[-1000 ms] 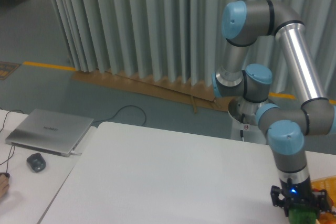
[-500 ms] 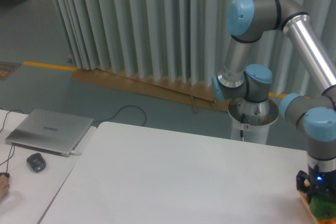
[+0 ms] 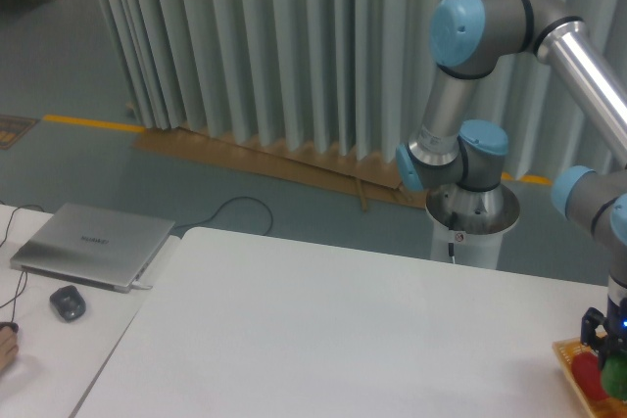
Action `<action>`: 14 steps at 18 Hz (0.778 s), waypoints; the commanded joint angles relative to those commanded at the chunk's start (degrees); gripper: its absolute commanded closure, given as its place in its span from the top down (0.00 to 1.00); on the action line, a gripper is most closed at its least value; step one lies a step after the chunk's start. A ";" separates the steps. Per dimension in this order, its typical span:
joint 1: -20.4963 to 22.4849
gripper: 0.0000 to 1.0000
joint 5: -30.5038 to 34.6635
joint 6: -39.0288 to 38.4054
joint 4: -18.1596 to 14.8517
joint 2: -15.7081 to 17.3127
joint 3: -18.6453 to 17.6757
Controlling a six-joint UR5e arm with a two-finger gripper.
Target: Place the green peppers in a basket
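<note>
At the far right edge of the camera view, my gripper (image 3: 615, 359) hangs over the orange-yellow basket (image 3: 565, 353), of which only the left corner shows. A green pepper (image 3: 618, 377) sits between the gripper's fingers, partly cut off by the frame edge. The gripper looks shut on it. The pepper is above or just inside the basket; I cannot tell whether it touches the floor. A red pepper (image 3: 587, 373) lies in the basket, immediately left of the green one.
The white table (image 3: 323, 330) fills the lower middle of the view. On a lower desk at the left lie a silver laptop (image 3: 93, 245) and a dark mouse (image 3: 68, 302). The arm's pedestal (image 3: 473, 222) stands behind the table, before grey curtains.
The gripper has carried the green pepper to the right, from the table's right part to above the basket at the frame edge. The red pepper now shows beside it.
</note>
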 joint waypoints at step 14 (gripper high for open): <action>0.53 1.00 0.09 1.83 0.27 -2.73 2.37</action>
